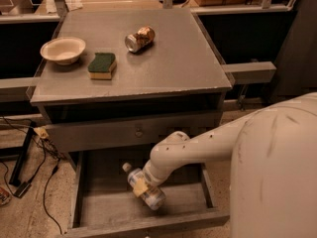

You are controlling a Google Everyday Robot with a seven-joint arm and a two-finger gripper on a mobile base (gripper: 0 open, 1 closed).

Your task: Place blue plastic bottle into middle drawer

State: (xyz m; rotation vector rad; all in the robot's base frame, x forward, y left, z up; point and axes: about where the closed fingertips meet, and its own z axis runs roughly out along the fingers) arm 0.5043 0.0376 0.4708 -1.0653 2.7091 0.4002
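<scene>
The blue plastic bottle (150, 194) is a small clear bottle with a white cap and a pale label. It lies tilted inside the open middle drawer (106, 205), cap towards the back left. My gripper (140, 184) is down in the drawer and shut around the bottle's middle, with a yellowish pad (139, 187) across it. My white arm (198, 150) reaches in from the right. I cannot tell whether the bottle touches the drawer floor.
The shut upper drawer front with a small knob (138, 132) sits just above my arm. On the cabinet top (188, 68) are a crushed can (139, 38), a green sponge (102, 65) and a white bowl (63, 49). Cables (29, 162) lie on the floor at left.
</scene>
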